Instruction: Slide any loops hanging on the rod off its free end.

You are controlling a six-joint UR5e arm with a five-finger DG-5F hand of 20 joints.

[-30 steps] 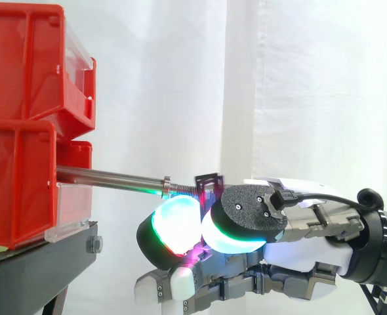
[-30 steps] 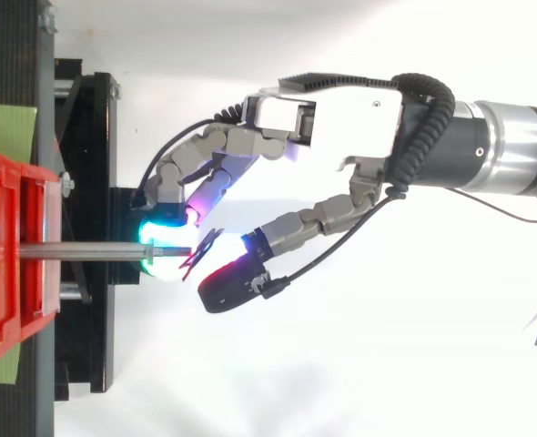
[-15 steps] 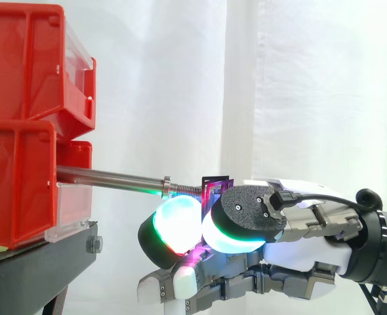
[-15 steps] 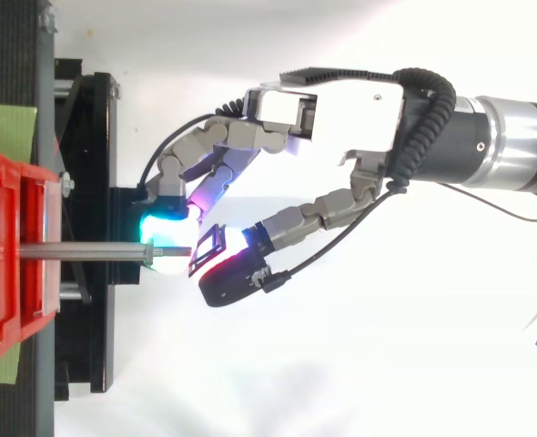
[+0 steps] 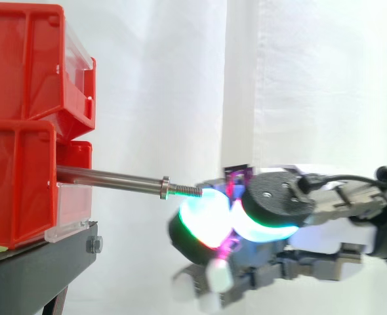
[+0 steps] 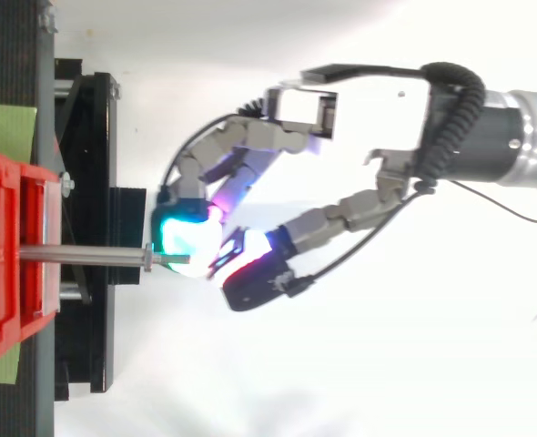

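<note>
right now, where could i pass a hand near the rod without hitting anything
Free: above the rod, beside the red bins; below the rod, between the black stand and the robot hand. Crowded: just past the rod's free end, where the robot hand pinches the loop.

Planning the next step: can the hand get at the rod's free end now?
Probably yes: the rod has a bare tip with the hand's fingers already at it, though the hand pinches a black loop.

Side level, top overhead; both share rod point(image 5: 115, 179)
</note>
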